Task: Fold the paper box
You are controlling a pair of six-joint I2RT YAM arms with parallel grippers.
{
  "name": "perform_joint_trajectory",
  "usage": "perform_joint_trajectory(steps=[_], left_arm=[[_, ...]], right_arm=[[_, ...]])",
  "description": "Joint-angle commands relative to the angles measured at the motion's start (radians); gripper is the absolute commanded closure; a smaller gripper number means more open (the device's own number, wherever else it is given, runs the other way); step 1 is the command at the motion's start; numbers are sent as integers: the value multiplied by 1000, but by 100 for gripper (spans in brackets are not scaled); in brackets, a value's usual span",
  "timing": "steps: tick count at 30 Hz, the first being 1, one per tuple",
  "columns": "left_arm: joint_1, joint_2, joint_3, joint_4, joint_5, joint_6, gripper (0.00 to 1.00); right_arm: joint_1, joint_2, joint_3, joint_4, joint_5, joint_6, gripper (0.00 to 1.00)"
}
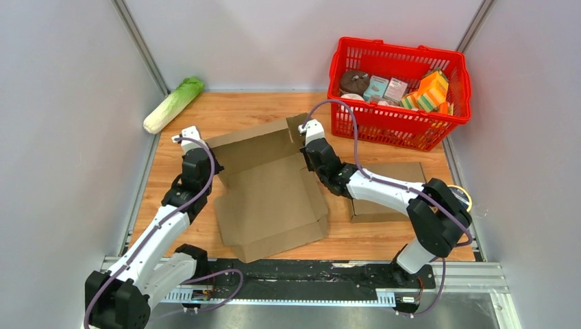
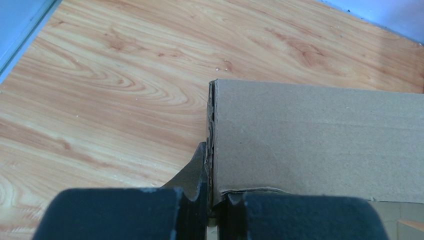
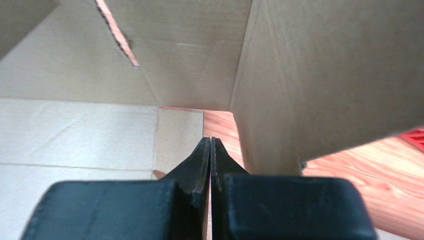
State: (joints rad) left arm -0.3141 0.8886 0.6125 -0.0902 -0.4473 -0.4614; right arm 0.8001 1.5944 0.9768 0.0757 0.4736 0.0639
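Note:
The brown paper box (image 1: 274, 199) lies half-folded mid-table, its back wall raised and its front flaps flat. My left gripper (image 1: 207, 152) is at the left end of that wall. In the left wrist view it (image 2: 211, 165) is shut on the wall's cardboard edge (image 2: 315, 140), which runs between its jaws. My right gripper (image 1: 306, 140) is at the box's back right corner. In the right wrist view it (image 3: 210, 142) is shut with nothing between its fingers, inside the box (image 3: 75, 130) and just left of an upright side flap (image 3: 325, 75).
A red basket (image 1: 390, 127) full of groceries stands at the back right. A napa cabbage (image 1: 172, 104) lies at the back left. Another flat cardboard piece (image 1: 387, 192) rests under my right arm. Grey walls close in both sides.

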Motion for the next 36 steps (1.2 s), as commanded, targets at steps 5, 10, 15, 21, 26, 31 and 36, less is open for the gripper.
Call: perform_joint_trajectory(steps=[5,10,15,21,26,31,36], left_arm=[[24,-5,30,75,28,-140,100],[27,-7,26,86,32,-158,100],[27,-5,24,87,22,-138,100],[27,-13,21,133,-48,-19,100],[29,19,38,144,-45,17,100],[29,61,38,182,-18,36,100],[29,104,32,237,-4,61,100]], right_arm=[[1,-73,-18,101,-363,164,91],[-16,-91,-3,164,-638,329,87],[-18,-71,101,-56,-555,307,59],[-19,-298,24,-264,-416,223,21],[-81,-406,-130,-236,-495,301,21],[-91,-332,-243,65,-532,395,51],[-125,-185,-242,229,-491,428,80]])
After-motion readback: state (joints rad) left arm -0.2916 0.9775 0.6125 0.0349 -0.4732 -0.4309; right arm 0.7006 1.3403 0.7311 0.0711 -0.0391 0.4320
